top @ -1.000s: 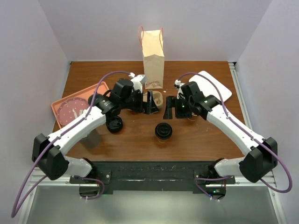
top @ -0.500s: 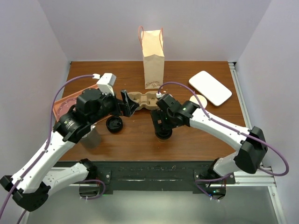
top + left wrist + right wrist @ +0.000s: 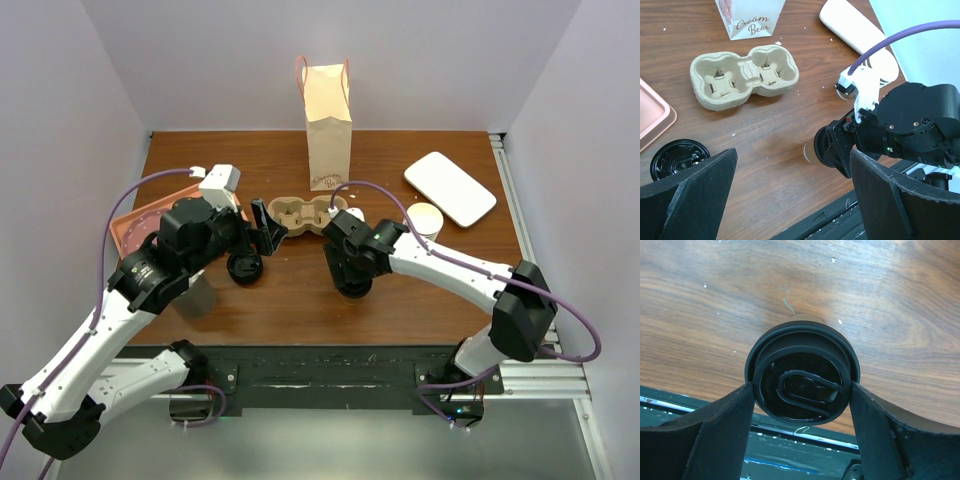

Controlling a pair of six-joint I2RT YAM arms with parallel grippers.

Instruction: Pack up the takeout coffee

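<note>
Small tan paper cup with round black plastic sip lid (image 3: 802, 375), near-centre: judged light, crushable; hold at stiff rim. Right hand (image 3: 801, 389) flanks that rim; clamped or not, cannot tell.

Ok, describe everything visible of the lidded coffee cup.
The cup stands upright on the wooden table, near its front edge. From above, mostly its round black plastic sip lid shows: glossy, with a raised rim and an oval tab in the middle. A sliver of tan paper wall shows beyond the lid. The right gripper straddles it from above, its fingers meeting the lid's rim on both sides. Nothing else touches it.
</note>
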